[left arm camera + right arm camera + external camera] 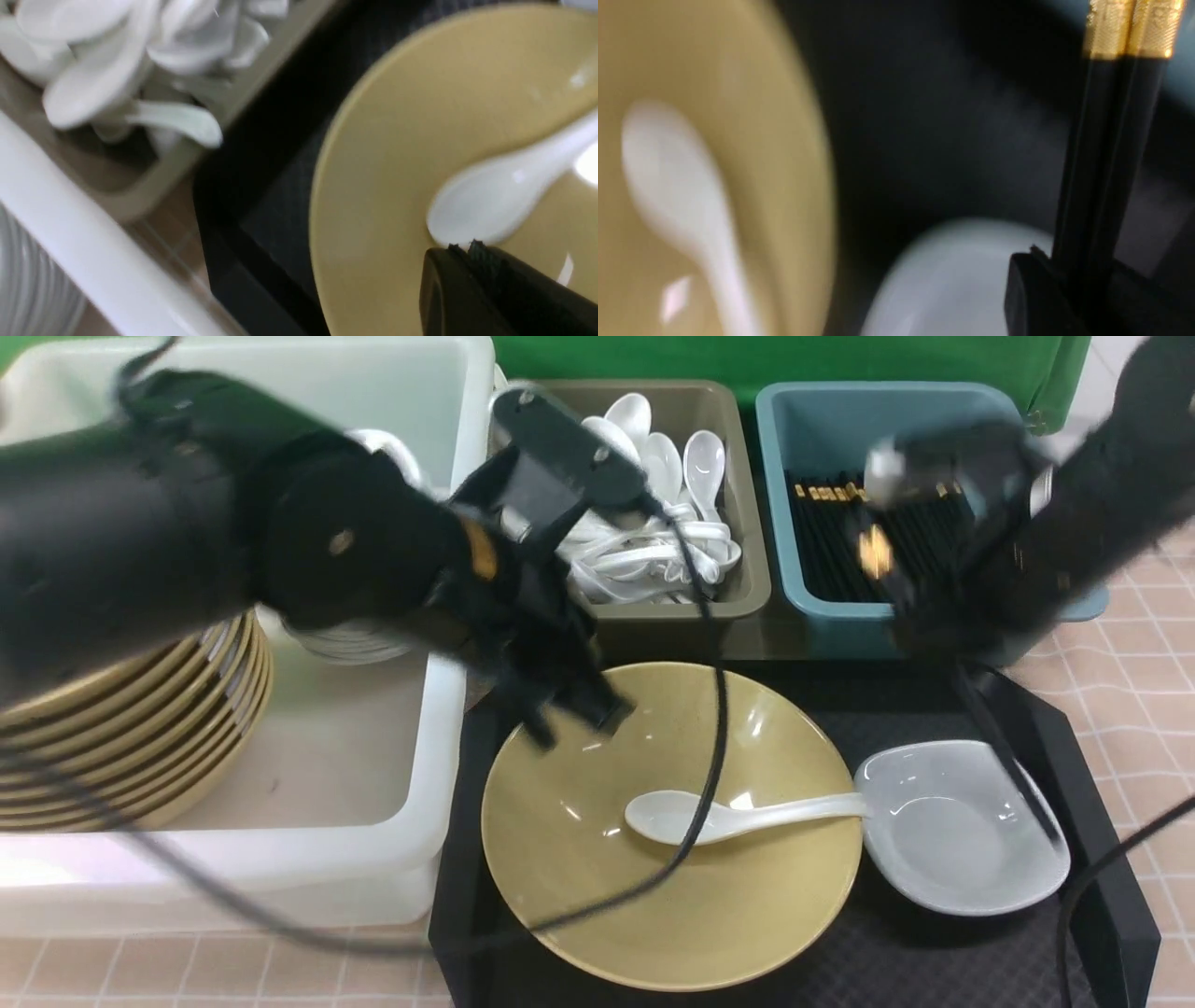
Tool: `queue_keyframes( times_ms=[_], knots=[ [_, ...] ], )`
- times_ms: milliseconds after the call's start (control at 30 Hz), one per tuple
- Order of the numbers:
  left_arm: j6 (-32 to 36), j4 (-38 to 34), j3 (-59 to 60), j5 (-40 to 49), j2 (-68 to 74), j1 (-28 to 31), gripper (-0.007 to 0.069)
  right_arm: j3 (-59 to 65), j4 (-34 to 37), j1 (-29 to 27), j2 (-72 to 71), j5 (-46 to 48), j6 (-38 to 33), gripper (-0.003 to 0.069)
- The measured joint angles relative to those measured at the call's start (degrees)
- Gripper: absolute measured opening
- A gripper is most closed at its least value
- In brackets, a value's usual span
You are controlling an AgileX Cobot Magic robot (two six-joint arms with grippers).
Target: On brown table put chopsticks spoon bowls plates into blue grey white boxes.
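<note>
Just before the teal-blue plastic box (840, 621), the right gripper (1083, 280) pinches two thin black gold-banded chopsticks (1106, 154). Carry them level, aligned with the sticks (831, 551) inside, then release low. The left gripper (574, 723) hangs closed, empty, over the mustard-yellow bowl (560, 840).

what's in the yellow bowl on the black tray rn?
One white spoon, scoop near the middle, handle at the rim by the white plate. Yellow bowl otherwise looks empty; left hand and cable hide part of it.

L arm (140, 523) & R arm (1120, 476) matte blk; orange wrist bands, thin blk cables (717, 728)
</note>
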Motion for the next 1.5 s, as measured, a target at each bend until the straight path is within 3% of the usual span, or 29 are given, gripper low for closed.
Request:
queue_keyframes(
  times_ms=[300, 467, 567, 833, 933, 1067, 1200, 1500],
  knots=[
    [-0.4, -1.9, -21.4, -0.7, 11.3, 6.4, 0.0001, -16.9, -0.8, -4.7, 11.2, -22.6, 3.6, 0.016],
    [-0.1, -3.3, -23.1, -0.3, 10.7, 6.4, 0.0001, -25.3, -0.8, -6.9, 18.7, -24.1, 5.2, 0.016],
    [1.1, -3.4, -23.1, 2.7, 9.6, 6.4, 0.0001, -29.9, -0.9, -7.8, 23.5, -21.3, 5.3, 0.0178],
    [3.0, -2.9, -15.9, 4.7, -1.2, 6.4, 0.0001, -38.2, -1.0, -8.2, 27.3, -2.4, 4.6, 0.0463],
    [3.1, -3.2, -10.0, 6.7, -8.2, 6.4, 0.0001, -44.3, 1.0, -7.7, 27.3, 12.0, -3.2, 0.0531],
    [3.1, -4.3, -0.5, 7.5, -16.6, 6.4, 0.0001, -46.7, 4.1, -5.1, 25.5, 19.5, -9.2, 0.0547],
    [2.5, -4.4, 6.5, 7.8, -21.9, 6.4, 0.0001, -44.1, 4.6, -1.3, 21.3, 20.1, -10.7, 0.054],
    [2.0, -3.9, 19.3, 5.0, -27.6, 6.4, 0.0001, -22.4, 5.0, 14.2, 8.7, 20.6, -19.8, 0.0533]
  ],
)
